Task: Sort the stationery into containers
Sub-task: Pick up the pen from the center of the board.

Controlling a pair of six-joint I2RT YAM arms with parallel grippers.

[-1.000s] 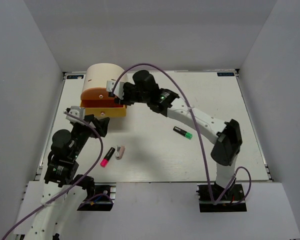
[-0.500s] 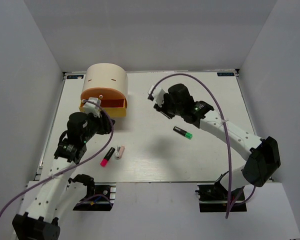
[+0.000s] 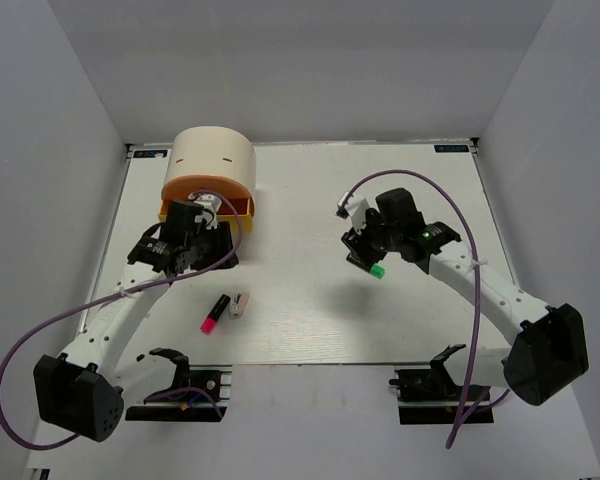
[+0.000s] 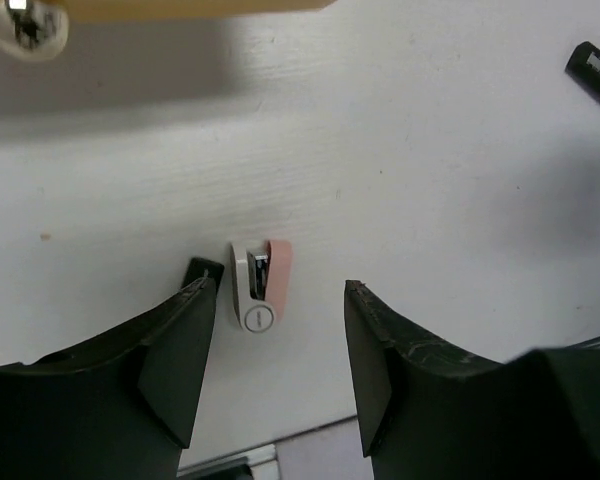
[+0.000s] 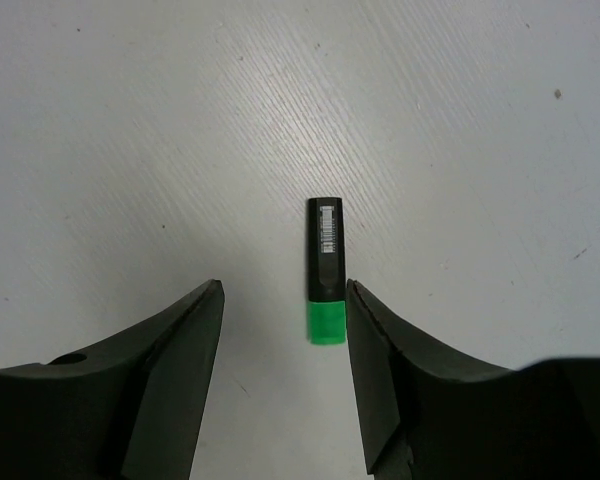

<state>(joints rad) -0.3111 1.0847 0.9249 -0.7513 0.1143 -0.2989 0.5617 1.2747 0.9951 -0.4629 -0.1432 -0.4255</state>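
- My left gripper [image 4: 277, 288] hangs just in front of the cream box [image 3: 213, 155], over the table; the jaws are apart and grasp nothing.
- The white-pink piece [image 4: 260, 285] lies on the table [image 3: 310, 200] nearer me than the box, and I see it between those fingers from above.
- The pink highlighter [image 3: 213, 314] lies just beside that piece.
- My right gripper [image 5: 284, 287] hovers well right of the box, jaws spread and empty.
- The green highlighter [image 5: 326, 270] lies flat beneath it, untouched.

The highlighter [image 5: 325, 260] is black with a green cap, the stubby piece [image 4: 261, 285] white and pink.
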